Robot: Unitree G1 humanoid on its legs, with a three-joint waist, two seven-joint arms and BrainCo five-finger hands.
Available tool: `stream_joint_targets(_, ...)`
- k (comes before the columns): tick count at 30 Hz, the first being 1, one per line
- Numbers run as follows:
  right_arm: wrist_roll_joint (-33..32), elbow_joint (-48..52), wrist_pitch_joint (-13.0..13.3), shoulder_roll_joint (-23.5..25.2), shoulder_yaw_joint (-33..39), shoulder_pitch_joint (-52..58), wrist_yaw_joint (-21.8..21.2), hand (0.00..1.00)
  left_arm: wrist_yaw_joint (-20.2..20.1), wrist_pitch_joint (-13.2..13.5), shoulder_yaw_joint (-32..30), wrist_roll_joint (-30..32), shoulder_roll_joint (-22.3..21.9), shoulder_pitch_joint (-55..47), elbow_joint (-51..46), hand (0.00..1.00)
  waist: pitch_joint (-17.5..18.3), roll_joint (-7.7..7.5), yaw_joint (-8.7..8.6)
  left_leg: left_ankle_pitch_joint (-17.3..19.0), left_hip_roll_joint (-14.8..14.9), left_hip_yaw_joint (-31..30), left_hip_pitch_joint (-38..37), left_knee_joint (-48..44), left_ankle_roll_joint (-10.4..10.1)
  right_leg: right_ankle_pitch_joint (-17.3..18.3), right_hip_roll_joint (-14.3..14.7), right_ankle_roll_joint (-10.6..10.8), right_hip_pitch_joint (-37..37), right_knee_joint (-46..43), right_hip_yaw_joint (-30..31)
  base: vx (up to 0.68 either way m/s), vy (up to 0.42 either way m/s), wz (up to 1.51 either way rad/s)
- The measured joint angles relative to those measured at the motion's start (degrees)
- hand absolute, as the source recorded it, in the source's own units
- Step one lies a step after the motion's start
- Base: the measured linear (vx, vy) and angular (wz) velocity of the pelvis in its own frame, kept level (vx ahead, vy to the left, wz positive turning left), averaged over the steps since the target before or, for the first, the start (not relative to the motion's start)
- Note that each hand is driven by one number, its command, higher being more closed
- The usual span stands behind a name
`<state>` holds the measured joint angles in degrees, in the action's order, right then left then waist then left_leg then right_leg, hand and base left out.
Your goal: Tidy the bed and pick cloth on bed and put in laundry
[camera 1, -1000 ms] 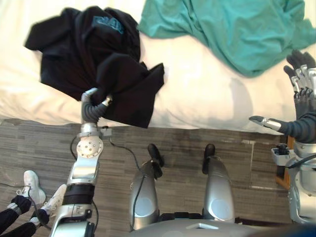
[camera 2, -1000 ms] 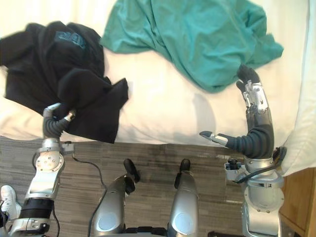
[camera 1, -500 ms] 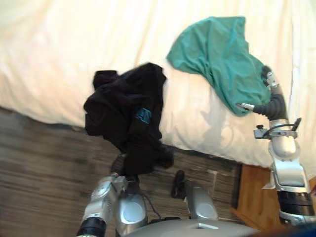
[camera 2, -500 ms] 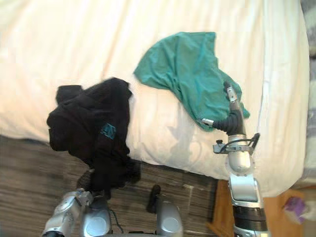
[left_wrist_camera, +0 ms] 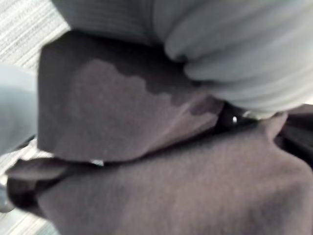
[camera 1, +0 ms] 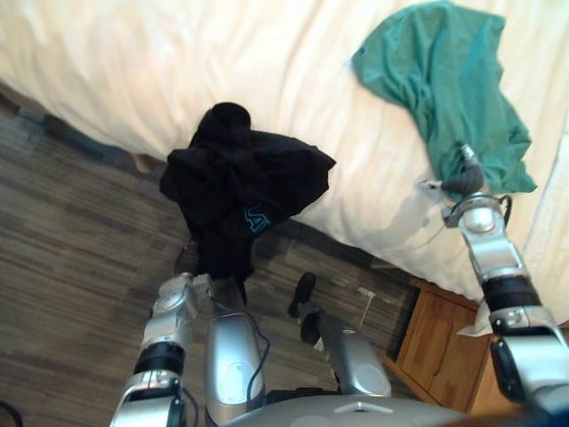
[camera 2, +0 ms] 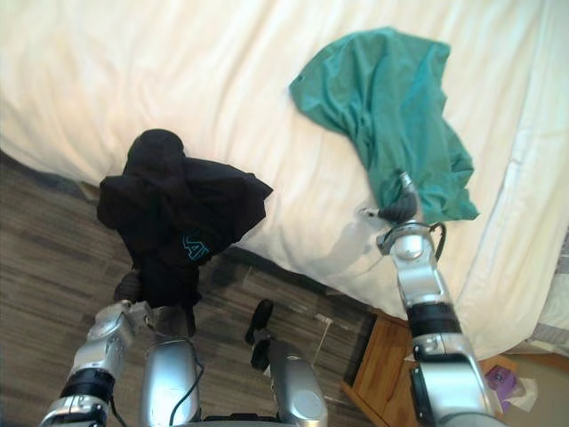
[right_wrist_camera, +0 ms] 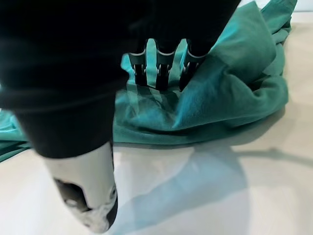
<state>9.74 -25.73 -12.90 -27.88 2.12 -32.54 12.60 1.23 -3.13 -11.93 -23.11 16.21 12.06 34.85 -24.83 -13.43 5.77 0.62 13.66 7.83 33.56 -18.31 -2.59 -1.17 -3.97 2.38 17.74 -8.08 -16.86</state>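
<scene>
Bed [camera 2: 178, 71], white cover, ran across the upper part of the head views; grey plank floor [camera 2: 44, 258] below it.

2 cloths noted.

1. Black cloth [camera 2: 178, 209], bunched into a dark lump with a small teal print on its front. It was raised on the end of the left arm, at the bed's near edge and over the floor. Its upper part overlapped the mattress edge in both head views; whether it touched the bed there or hung clear of it, I could not tell. The left hand [left_wrist_camera: 234, 54] was buried in that cloth (the wrist view gave the ribbed cover and folds of black fabric pressed close against it), so its grip could not be read.

2. Teal cloth [camera 2: 391, 98], lying crumpled on the bed toward the robot's right, well apart from the black one, with a narrower end trailing toward the bed's near edge.

Right hand [camera 2: 398, 210] was at that trailing end. In its wrist view the fingers [right_wrist_camera: 157, 68] were stretched out straight, tips at the teal folds, thumb held apart over bare sheet. Nothing was gripped; the hand was spread.

Wooden stand [camera 2: 378, 374] sat on the floor beside the bed, low on the right.
</scene>
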Motion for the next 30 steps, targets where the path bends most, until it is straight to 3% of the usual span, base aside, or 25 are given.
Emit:
stream_joint_targets(4, 0.85, 1.79, -3.92, -0.77, 4.20, -3.88, 2.28, 0.00, 0.60, -0.03, -1.70, -0.02, -0.25, 4.58, -0.07, 1.00, -1.01, 0.88, 0.46, -1.36, 0.92, -0.17, 5.47, -0.55, 0.45, -1.39, 0.00, -0.28, 5.61, -1.96, -1.64, -0.13, 0.014, -0.01)
stream_joint_targets(10, 10.84, 7.90, -11.78, -2.37, 4.48, -9.72, 4.10, 0.00, 0.43, 0.00, -1.58, -0.43, -2.61, 11.16, -0.35, 1.00, -2.57, 2.57, 0.90, -1.30, 2.95, 1.01, 12.97, -4.47, 0.68, -1.23, -0.07, -0.43, 13.04, -5.21, -2.95, -0.07, 0.006, -0.18)
stream_joint_targets(11, 12.58, 9.01, -13.62, -2.41, 4.48, -11.56, 4.13, 1.00, 0.43, 0.00, -1.56, -1.15, -3.08, 12.21, -0.35, 1.00, -2.81, 2.72, 0.91, -1.30, 3.33, 1.37, 14.19, -5.10, 0.68, -0.93, -0.13, -0.80, 14.56, -5.99, -3.00, -0.04, -0.025, -0.23)
stream_joint_targets(15, 17.22, 13.42, -19.80, -2.63, 4.49, -16.04, 3.91, 1.00, 0.44, -0.15, -1.44, -3.33, -4.69, 15.49, -0.28, 1.00, -3.49, 3.21, 0.54, -1.74, 4.04, 3.18, 17.84, -6.95, 1.04, 2.65, -1.21, -0.80, 18.54, -8.68, -3.25, -0.02, -0.056, -0.08)
stream_joint_targets(17, 17.21, 14.75, -24.09, -2.62, 4.39, -19.28, 3.47, 1.00, 0.63, -0.28, -1.40, -3.99, -5.34, 16.67, -0.17, 1.00, -3.86, 3.75, 0.35, -2.77, 4.40, 3.58, 18.84, -6.92, 0.84, 3.66, -1.35, -0.98, 20.10, -9.73, -3.70, -0.01, -0.081, -0.05)
stream_joint_targets(20, 13.40, 14.80, -27.35, -2.66, 4.60, -22.49, 4.45, 1.00, 1.41, 0.10, -0.27, -5.41, -6.00, 17.48, -0.16, 1.00, -4.01, 4.00, 0.14, -3.48, 4.96, 5.96, 19.22, -5.87, 1.33, 4.91, -2.26, -1.21, 22.44, -12.14, -3.69, -0.02, -0.060, 0.03)
stream_joint_targets(22, 11.03, 14.64, -28.07, -2.91, 5.13, -23.93, 5.81, 1.00, 1.48, 0.16, 0.46, -6.91, -6.11, 17.68, -0.11, 1.00, -4.00, 4.01, 0.13, -3.98, 5.67, 7.74, 19.55, -5.56, 1.63, 5.25, -2.56, -1.35, 23.61, -13.16, -3.61, -0.01, -0.043, 0.04)
stream_joint_targets(26, 9.42, 12.04, -27.04, -4.38, 5.81, -26.12, 3.96, 1.00, 1.40, 0.39, 0.66, -8.67, -6.89, 17.94, 0.06, 1.00, -4.00, 4.01, 0.33, -6.19, 4.86, 9.69, 18.31, -3.54, 2.15, 5.41, -3.57, -1.29, 24.80, -14.18, -2.75, 0.00, -0.011, 0.00)
stream_joint_targets(28, 6.58, 10.02, -24.81, -4.36, 5.69, -26.14, 3.95, 1.00, 1.19, 0.73, 0.67, -9.00, -7.05, 17.81, 0.07, 1.00, -4.01, 4.03, 0.37, -7.00, 4.33, 10.76, 16.26, -2.33, 2.52, 5.42, -4.15, -1.29, 23.91, -14.48, -2.31, 0.03, -0.028, 0.00)
stream_joint_targets(30, 0.50, 6.57, -20.00, -4.30, 5.39, -24.80, 4.48, 1.00, 0.24, 1.37, 0.70, -9.02, -7.24, 17.16, 0.04, 1.00, -3.85, 4.39, 0.48, -7.10, 4.00, 12.14, 12.37, -1.06, 2.54, 5.48, -4.34, -1.22, 21.22, -14.16, -1.41, 0.02, -0.036, -0.07)
